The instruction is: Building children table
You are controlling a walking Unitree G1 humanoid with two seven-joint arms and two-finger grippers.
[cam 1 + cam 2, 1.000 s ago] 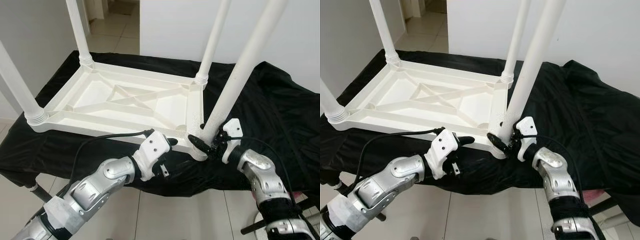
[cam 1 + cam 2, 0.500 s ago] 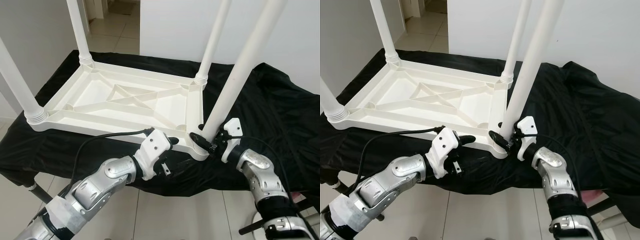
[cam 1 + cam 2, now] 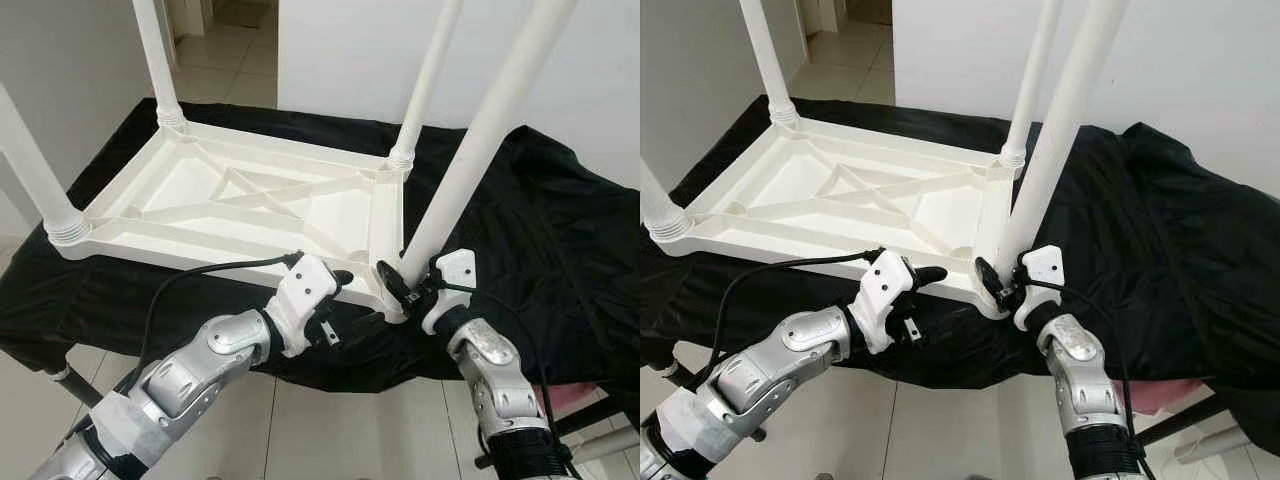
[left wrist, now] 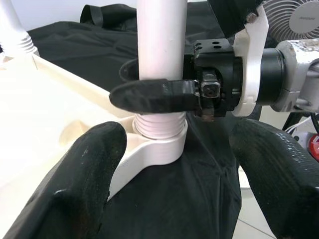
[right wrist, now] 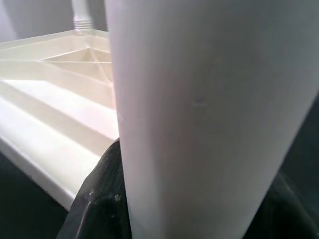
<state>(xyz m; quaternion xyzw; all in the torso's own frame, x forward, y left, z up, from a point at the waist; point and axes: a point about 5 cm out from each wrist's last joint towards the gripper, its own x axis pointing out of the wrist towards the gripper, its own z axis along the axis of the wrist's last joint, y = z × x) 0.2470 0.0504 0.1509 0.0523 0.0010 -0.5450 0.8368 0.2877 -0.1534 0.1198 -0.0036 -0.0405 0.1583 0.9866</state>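
Observation:
A white plastic children's tabletop lies upside down on a black cloth. Legs stand upright at its far-left, far-right and near-left corners. At the near-right corner socket a fourth leg rises with a slight lean. My right gripper is shut on that leg just above its threaded base; one black finger wraps its front. My left gripper hovers open at the tabletop's front edge, beside the same corner, with its fingers spread either side of the socket.
The black cloth drapes over a low stand and hangs past its front edge. Tiled floor lies below and a white wall rises behind. A fan stands to the right, and something pink sits low on the right.
My right wrist has turned a little around the base of the near-right leg, still gripping it. The left gripper has barely moved.

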